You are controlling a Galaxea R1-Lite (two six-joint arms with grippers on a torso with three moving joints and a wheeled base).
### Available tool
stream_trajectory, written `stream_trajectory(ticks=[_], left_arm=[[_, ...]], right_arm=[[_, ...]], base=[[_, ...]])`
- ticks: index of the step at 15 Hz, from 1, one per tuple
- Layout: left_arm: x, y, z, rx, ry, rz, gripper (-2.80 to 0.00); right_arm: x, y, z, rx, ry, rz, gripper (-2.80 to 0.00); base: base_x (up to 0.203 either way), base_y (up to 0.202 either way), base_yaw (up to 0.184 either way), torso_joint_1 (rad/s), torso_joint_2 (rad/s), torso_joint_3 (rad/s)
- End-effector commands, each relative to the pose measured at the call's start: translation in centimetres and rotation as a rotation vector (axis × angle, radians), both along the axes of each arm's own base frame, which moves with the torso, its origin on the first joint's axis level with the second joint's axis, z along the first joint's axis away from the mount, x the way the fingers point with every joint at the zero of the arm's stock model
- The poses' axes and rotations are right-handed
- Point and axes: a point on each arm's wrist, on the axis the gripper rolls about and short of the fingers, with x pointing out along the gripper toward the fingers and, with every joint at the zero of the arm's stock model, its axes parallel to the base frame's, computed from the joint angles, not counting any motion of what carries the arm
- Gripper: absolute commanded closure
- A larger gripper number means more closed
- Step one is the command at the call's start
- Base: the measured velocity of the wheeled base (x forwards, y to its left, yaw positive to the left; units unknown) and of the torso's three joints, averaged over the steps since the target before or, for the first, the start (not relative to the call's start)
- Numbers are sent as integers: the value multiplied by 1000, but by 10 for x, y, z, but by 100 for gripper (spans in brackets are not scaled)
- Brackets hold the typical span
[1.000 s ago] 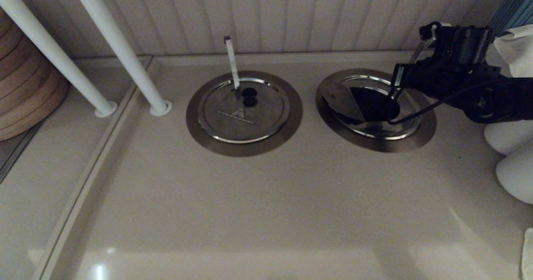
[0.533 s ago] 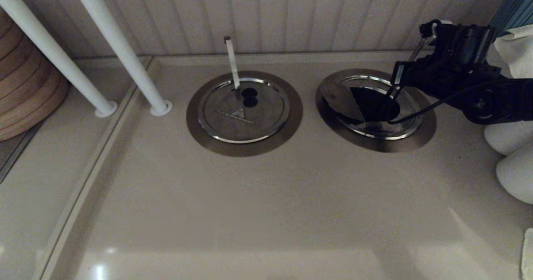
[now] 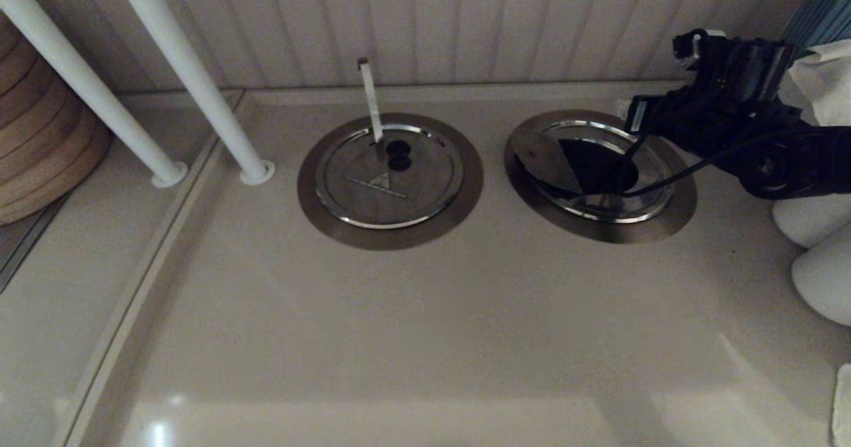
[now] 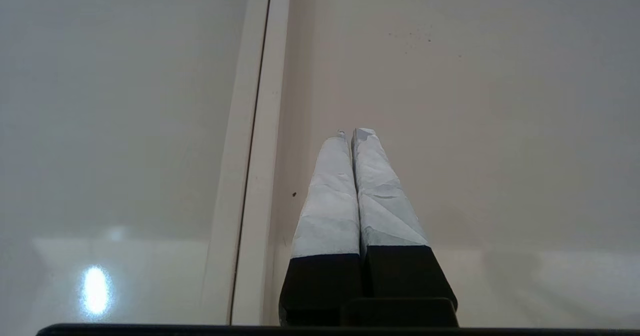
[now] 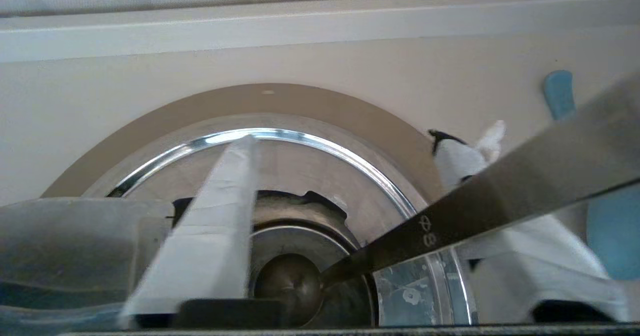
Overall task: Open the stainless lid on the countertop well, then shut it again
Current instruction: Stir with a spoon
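The countertop well's grey-brown collar (image 3: 679, 209) lies at the right. Its stainless lid (image 3: 546, 159) sits tilted inside the chrome rim, with a dark opening beside it. My right gripper (image 3: 635, 131) hovers over the well's far right side. In the right wrist view this gripper (image 5: 370, 136) is open, one taped finger (image 5: 215, 226) on each side of the diagonal metal strip (image 5: 500, 201). The strip runs down to the dark knob (image 5: 287, 282). My left gripper (image 4: 352, 133) is shut on nothing over bare counter, outside the head view.
The twin lid (image 3: 389, 177) lies closed in its collar at centre, with a near-vertical strip (image 3: 370, 101). Two white poles (image 3: 193, 81) stand at the left beside stacked wooden rounds (image 3: 40, 148). White rounded objects (image 3: 821, 261) and a cloth (image 3: 824, 81) crowd the right edge.
My right gripper has risen slightly over the well. The strip's upper end is now hidden behind it. The lid stays tilted.
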Motion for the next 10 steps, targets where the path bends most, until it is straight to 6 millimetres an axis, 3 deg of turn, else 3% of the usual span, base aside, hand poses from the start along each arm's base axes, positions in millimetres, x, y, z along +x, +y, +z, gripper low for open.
stream_trajectory(ticks=[1, 10], left_arm=[[0, 0, 0, -1, -1, 1, 0], [0, 0, 0, -1, -1, 1, 0]], right_arm=[[-2, 1, 2, 5, -8, 4, -280], [0, 7, -6, 35, -9, 16, -280]], base=[[0, 0, 0, 0, 0, 0], [0, 0, 0, 0, 0, 0]])
